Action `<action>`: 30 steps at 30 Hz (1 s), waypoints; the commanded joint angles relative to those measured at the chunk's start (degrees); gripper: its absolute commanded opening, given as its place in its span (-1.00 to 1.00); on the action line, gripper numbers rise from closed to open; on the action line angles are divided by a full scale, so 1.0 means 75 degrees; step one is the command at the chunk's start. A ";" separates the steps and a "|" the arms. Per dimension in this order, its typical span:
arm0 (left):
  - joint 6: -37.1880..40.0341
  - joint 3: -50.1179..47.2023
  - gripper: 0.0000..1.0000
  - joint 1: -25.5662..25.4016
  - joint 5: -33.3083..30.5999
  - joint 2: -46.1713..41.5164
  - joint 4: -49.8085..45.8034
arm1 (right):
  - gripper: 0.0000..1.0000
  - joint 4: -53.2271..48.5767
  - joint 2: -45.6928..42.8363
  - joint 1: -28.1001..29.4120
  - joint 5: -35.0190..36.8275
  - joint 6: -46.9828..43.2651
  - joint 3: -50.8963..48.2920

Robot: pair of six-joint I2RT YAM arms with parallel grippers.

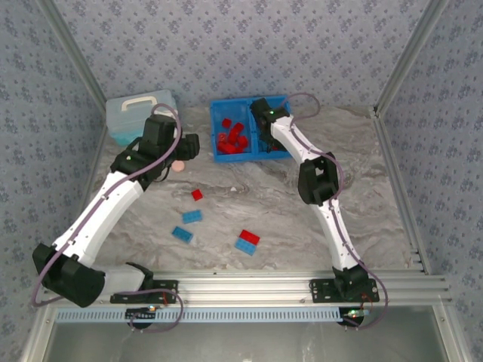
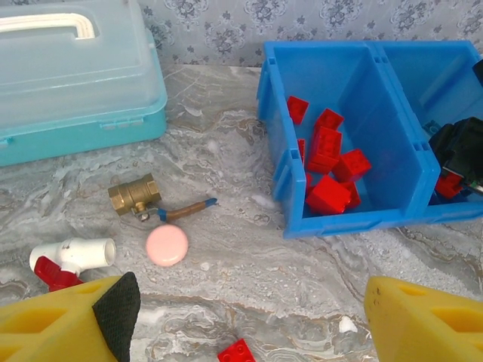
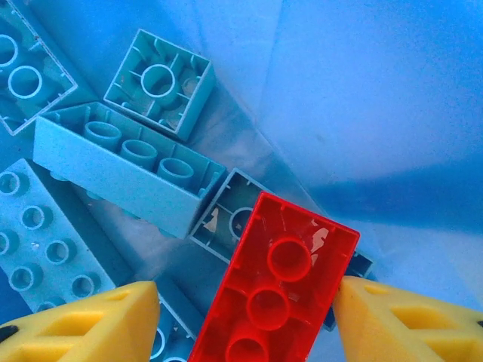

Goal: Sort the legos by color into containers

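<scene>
Where the right tool (image 3: pixel 245 302) straddles a red studded plastic brick (image 3: pixel 275 271)
Clamped or loose, I cannot tell; the left tool (image 2: pixel 249 290) stands with fingers apart, empty.

two red legos (image 1: pixel 197 194) (image 1: pixel 250 237) and three light blue legos (image 1: pixel 192 216) (image 1: pixel 181 234) (image 1: pixel 244 246) lie loose in the middle of the top view. one blue bin (image 2: pixel 339 222) has two halves: about seven red ones in the left half, and in the right wrist view one red one on at least five light blue ones. left of it sit one teal box (image 2: pixel 75 98), one pink disc (image 2: pixel 167 246), one brass piece (image 2: pixel 134 194) and one white pipe (image 2: pixel 79 255).
</scene>
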 commanded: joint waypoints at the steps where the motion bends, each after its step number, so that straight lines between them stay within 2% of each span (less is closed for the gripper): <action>1: 0.0023 -0.0056 0.60 0.0083 0.0125 -0.0234 0.0168 | 0.29 -0.0061 0.0462 -0.0145 -0.0216 -0.0174 0.0168; 9: -0.0007 -0.0301 0.60 0.0213 0.0076 -0.0482 0.0178 | -0.24 -0.0125 0.0303 -0.0139 -0.0309 -0.0161 0.0204; 15: -0.0103 -0.0352 0.60 0.0296 0.0039 -0.0542 0.0178 | -0.42 0.0037 -0.0502 -0.0067 -0.0235 -0.0371 0.0215; 19: -0.0135 -0.0362 0.60 0.0308 -0.0061 -0.0609 0.0161 | -0.46 0.0234 -0.1401 0.0156 0.0098 -0.0757 0.0087; 23: -0.0193 -0.0470 0.61 0.0337 -0.0269 -0.0735 0.0160 | -0.44 0.0931 -0.2109 0.0694 0.0137 -0.1461 -0.0254; 27: -0.0340 -0.0711 0.61 0.0378 -0.0542 -0.0918 0.0231 | -0.42 0.1851 -0.1942 0.1276 -0.0574 -0.2115 -0.0103; 30: -0.0460 -0.0784 0.61 0.0413 -0.0376 -0.0961 -0.0051 | -0.40 0.1967 -0.1154 0.1490 -0.0773 -0.2482 0.0740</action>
